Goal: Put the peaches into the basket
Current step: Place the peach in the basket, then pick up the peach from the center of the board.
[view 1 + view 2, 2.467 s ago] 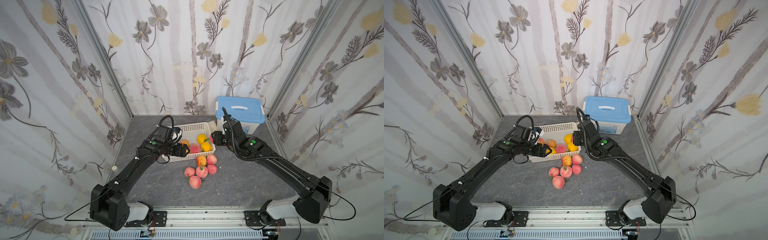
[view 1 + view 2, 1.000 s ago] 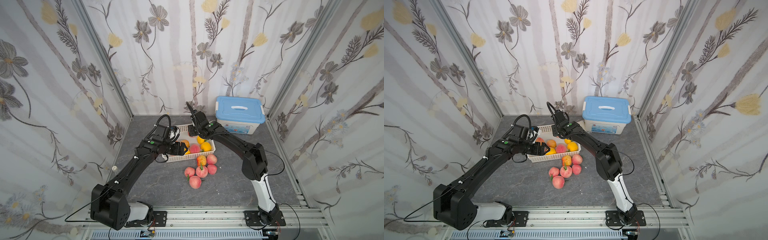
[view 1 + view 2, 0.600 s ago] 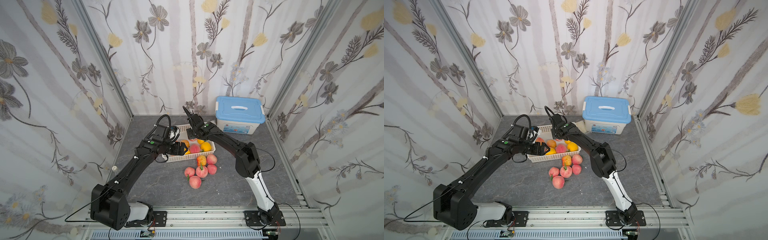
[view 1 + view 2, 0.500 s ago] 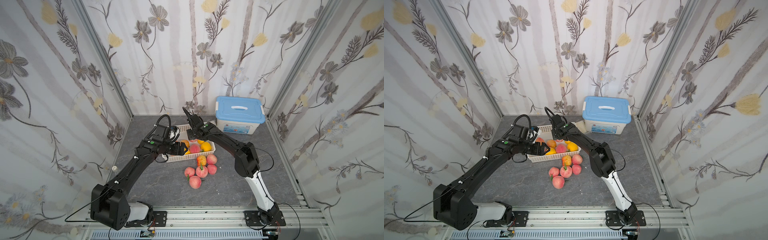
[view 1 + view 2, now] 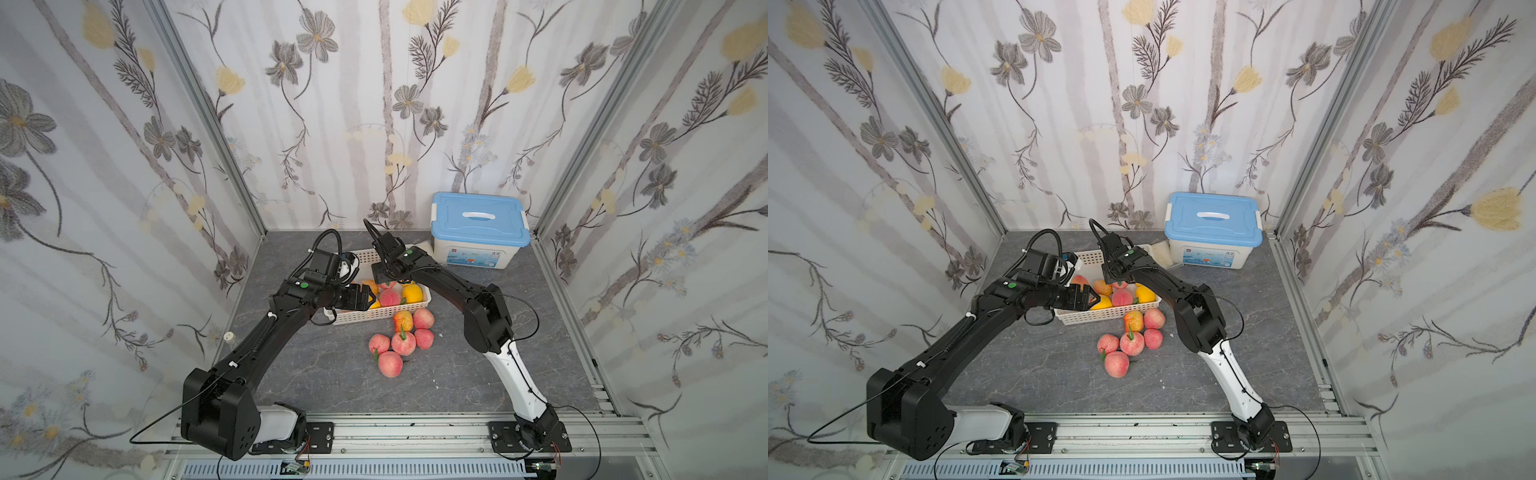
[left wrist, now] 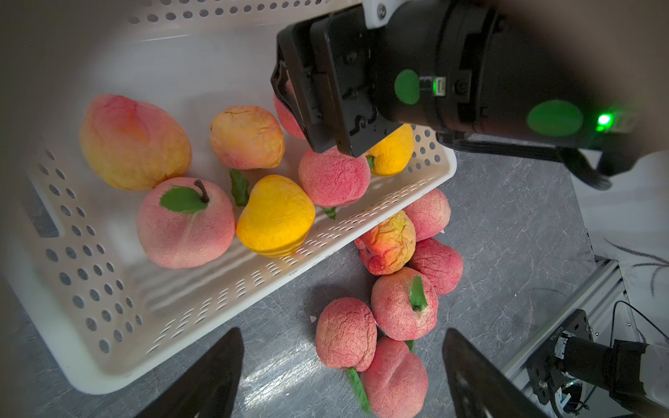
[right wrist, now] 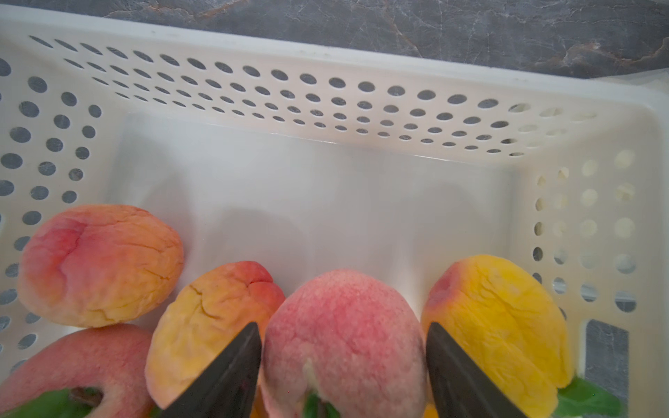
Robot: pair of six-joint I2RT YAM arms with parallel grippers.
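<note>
The white perforated basket (image 5: 357,318) (image 5: 1088,318) sits mid-table with several peaches (image 5: 390,297) (image 5: 1122,297) in it. More peaches (image 5: 403,343) (image 5: 1131,343) (image 6: 403,304) lie clustered on the grey table just in front of it. My right gripper (image 5: 384,276) (image 7: 344,325) hangs low inside the basket (image 7: 325,101), closed on a peach. The pink peach (image 7: 340,300) is held between its fingers among the others. My left gripper (image 5: 365,298) (image 6: 340,331) hovers open and empty over the basket's front wall (image 6: 217,289), with the table peaches beyond it.
A white box with a blue lid (image 5: 480,232) stands at the back right, with a small crumpled white thing (image 5: 1160,253) beside it. Patterned walls close in the table on three sides. The two arms meet closely over the basket.
The right arm swung in over the basket and lowered into it, and its jaws still grip the pink peach. The left arm has stayed still.
</note>
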